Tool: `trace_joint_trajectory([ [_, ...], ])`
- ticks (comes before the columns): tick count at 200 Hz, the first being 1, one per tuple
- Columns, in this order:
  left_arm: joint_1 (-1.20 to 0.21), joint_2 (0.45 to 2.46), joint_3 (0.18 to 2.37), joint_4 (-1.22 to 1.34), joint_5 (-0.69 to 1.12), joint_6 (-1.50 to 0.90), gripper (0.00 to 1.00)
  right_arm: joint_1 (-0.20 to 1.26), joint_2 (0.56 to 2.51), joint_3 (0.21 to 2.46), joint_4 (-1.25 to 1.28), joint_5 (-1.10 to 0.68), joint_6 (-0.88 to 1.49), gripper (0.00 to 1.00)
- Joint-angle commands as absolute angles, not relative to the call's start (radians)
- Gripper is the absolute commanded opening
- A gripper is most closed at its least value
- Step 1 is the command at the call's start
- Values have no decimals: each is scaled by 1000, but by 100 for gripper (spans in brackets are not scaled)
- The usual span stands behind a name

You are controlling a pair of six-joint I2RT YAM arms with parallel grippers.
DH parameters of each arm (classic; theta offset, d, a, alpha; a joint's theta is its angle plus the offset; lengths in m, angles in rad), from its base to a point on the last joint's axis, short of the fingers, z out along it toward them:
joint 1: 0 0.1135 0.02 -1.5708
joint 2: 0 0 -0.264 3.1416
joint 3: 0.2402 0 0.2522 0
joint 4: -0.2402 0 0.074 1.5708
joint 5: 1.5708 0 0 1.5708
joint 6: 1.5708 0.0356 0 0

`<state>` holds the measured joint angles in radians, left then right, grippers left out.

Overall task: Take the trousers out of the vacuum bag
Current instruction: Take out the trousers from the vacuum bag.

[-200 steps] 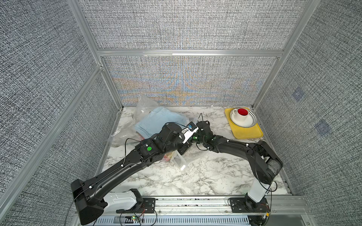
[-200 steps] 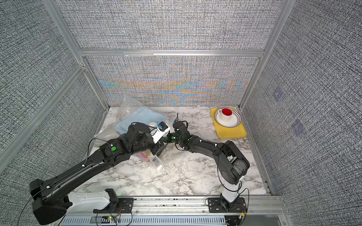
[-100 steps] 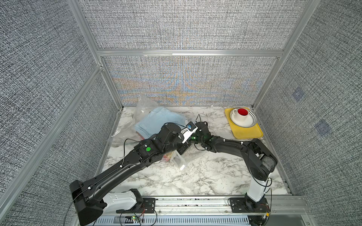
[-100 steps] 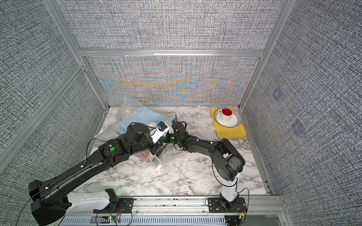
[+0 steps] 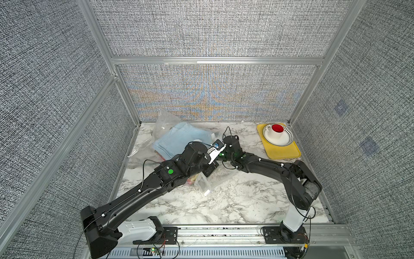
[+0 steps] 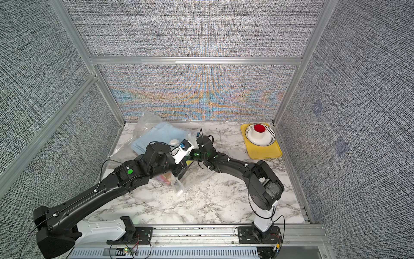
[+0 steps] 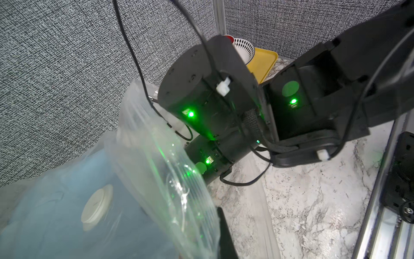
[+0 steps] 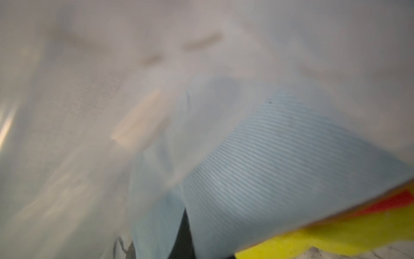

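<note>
Against the left rear corner of the marble table [image 5: 235, 201], the vacuum bag [image 5: 164, 122] lies crumpled, its clear film rising toward the back wall. Inside it the trousers [image 5: 179, 140] sit as a folded stack, light blue on top, with slivers of yellow and red showing underneath near the bag's open end. A round white valve disc [image 6: 174, 142] sits on the film over the blue cloth.

Just beside that, the left gripper [image 6: 179, 173] is clenched on the vacuum bag's upper film and holds it up off the stack. A loose flap with the zip-seal edge [image 5: 202, 187] hangs below it to the table. In the left wrist view the plastic runs down to one dark finger [image 7: 225, 237].

Next over, the right arm [image 5: 268, 167] reaches in from the right, its claw hidden in both top views. The right wrist view looks inside the bag: the right gripper [image 8: 185, 228] is closed, with light blue ribbed cloth bunched at its dark tip, so it grasps the trousers' top layer.

Far right at the back, well apart, a yellow tray [image 5: 283, 153] carries a dotted white bowl [image 5: 284, 140] holding a cup [image 5: 277, 129] with a red inside.
</note>
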<state>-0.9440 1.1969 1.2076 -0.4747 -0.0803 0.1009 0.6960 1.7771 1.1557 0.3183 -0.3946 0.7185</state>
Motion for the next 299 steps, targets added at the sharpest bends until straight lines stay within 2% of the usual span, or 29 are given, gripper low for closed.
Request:
trace_joint_trajectory([
  [1, -945, 1211, 1210, -397, -120, 113, 0, 698, 1733, 1172, 328, -385, 682, 0],
  [56, -942, 1264, 1265, -355, -244, 112, 0, 740, 1635, 1184, 185, -321, 638, 0],
  [96, -942, 1253, 1280, -342, -252, 136, 0, 752, 1536, 1059, 136, -197, 649, 0],
  [123, -942, 1227, 1266, -344, -224, 133, 0, 749, 1563, 1022, 152, -182, 654, 0],
  [162, -942, 1197, 1229, -337, -175, 136, 0, 749, 1647, 1014, 273, -258, 704, 0],
  [184, -942, 1196, 1224, -339, -158, 137, 0, 749, 1682, 1006, 349, -301, 748, 19],
  [198, -942, 1198, 1226, -338, -156, 140, 0, 749, 1689, 988, 405, -327, 779, 41],
  [218, -942, 1199, 1225, -337, -154, 143, 0, 747, 1685, 951, 490, -353, 828, 55],
  [250, -941, 1204, 1224, -335, -150, 145, 0, 739, 1677, 901, 598, -369, 883, 64],
  [299, -942, 1204, 1220, -322, -146, 143, 0, 739, 1757, 920, 690, -436, 929, 68],
])
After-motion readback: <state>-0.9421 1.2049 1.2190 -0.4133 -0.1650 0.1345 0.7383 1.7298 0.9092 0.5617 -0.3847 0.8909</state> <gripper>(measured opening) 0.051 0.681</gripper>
